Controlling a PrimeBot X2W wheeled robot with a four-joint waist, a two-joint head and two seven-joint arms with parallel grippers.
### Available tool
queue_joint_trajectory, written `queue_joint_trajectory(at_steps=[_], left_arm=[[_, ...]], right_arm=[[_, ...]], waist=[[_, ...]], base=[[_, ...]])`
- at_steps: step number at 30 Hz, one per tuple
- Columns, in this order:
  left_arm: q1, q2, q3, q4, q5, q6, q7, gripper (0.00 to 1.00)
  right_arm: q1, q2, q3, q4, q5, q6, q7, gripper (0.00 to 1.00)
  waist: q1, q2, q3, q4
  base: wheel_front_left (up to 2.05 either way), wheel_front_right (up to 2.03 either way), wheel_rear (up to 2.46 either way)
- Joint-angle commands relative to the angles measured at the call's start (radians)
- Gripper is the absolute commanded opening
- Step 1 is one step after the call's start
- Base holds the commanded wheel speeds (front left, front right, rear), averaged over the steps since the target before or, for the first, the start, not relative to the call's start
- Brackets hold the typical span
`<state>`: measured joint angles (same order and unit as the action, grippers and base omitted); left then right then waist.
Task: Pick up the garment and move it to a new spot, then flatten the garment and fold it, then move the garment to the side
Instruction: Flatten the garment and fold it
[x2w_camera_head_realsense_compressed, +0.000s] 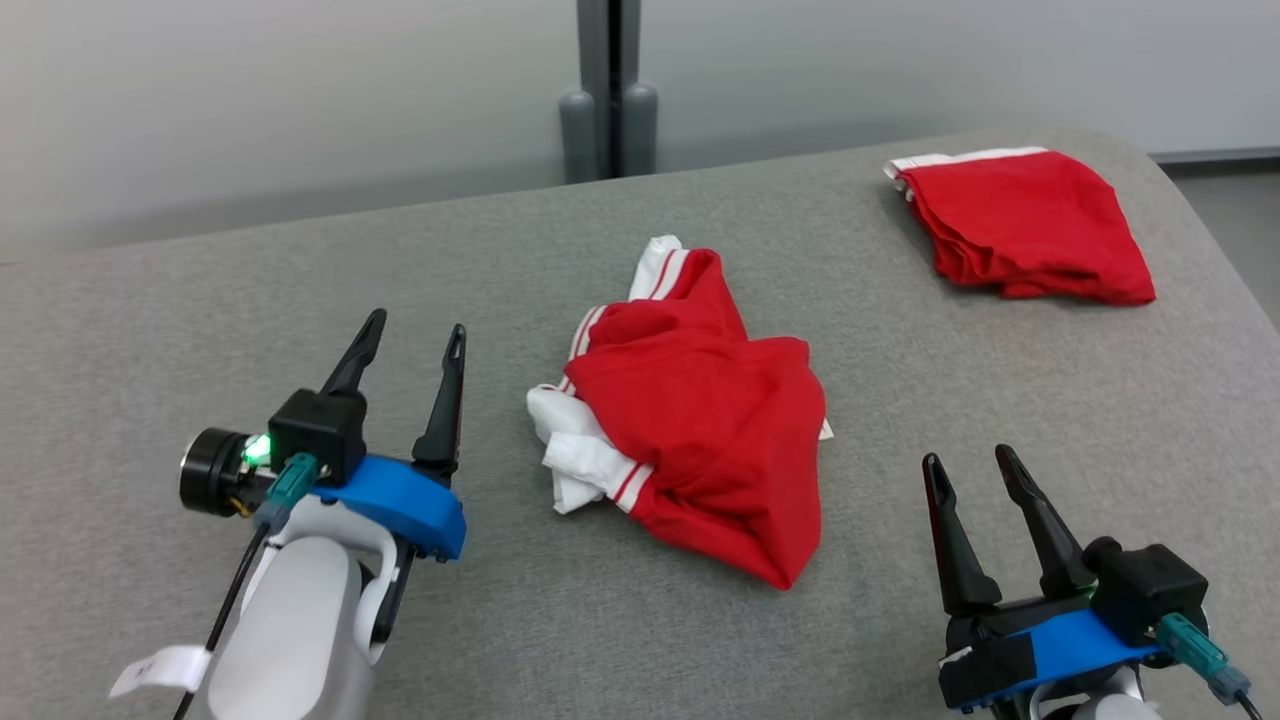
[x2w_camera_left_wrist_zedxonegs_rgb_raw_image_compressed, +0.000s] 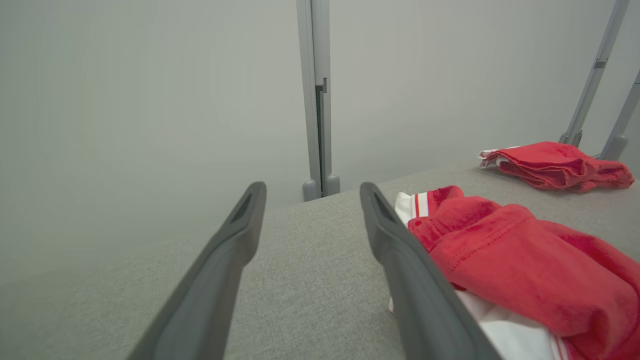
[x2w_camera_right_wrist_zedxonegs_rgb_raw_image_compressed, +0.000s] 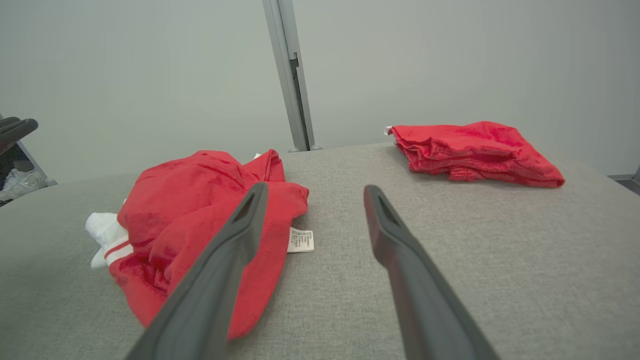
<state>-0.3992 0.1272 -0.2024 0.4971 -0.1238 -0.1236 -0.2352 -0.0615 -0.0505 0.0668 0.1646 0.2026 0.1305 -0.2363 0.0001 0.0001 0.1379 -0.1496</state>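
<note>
head view: sat high, looked forward and down across the grey counter, widest | left wrist view: sat low over the counter, looked along the left hand toward the wall post | right wrist view: low too, along the right hand, same heading | shared by all: crumpled garment, folded garment, post

The left gripper is holding its two dark fingers spread wide and gripping nothing, with its pale forearm trailing behind it. The right gripper is sitting likewise, fingers parted, pointing forward, empty.
</note>
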Motion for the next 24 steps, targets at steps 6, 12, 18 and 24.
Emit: queue_joint_trajectory(at_steps=[6, 12, 18, 24], left_arm=[[-0.088, 0.011, -0.085, 0.102, -0.035, -0.009, 0.051, 1.00], [-0.127, 0.022, -0.223, 0.190, -0.117, -0.009, 0.100, 1.00], [-0.152, 0.045, -0.303, 0.287, -0.141, -0.006, 0.131, 1.00], [-0.169, 0.025, -0.359, 0.354, -0.190, -0.006, 0.141, 1.00]], right_arm=[[-0.034, 0.000, 0.010, 0.017, 0.010, 0.000, -0.014, 1.00], [-0.050, 0.000, 0.015, 0.032, 0.010, 0.001, -0.022, 1.00], [-0.061, 0.000, 0.018, 0.043, 0.007, 0.001, -0.025, 1.00], [-0.071, 0.000, 0.022, 0.050, 0.009, 0.000, -0.028, 1.00]], waist=[[-0.0001, -0.0001, 0.053, -0.060], [-0.0001, -0.0001, 0.064, -0.080], [-0.0001, -0.0001, 0.068, -0.088], [-0.0001, -0.0001, 0.074, -0.093]], base=[[0.00, 0.00, 0.00], [0.00, 0.00, 0.00], [0.00, 0.00, 0.00], [0.00, 0.00, 0.00]])
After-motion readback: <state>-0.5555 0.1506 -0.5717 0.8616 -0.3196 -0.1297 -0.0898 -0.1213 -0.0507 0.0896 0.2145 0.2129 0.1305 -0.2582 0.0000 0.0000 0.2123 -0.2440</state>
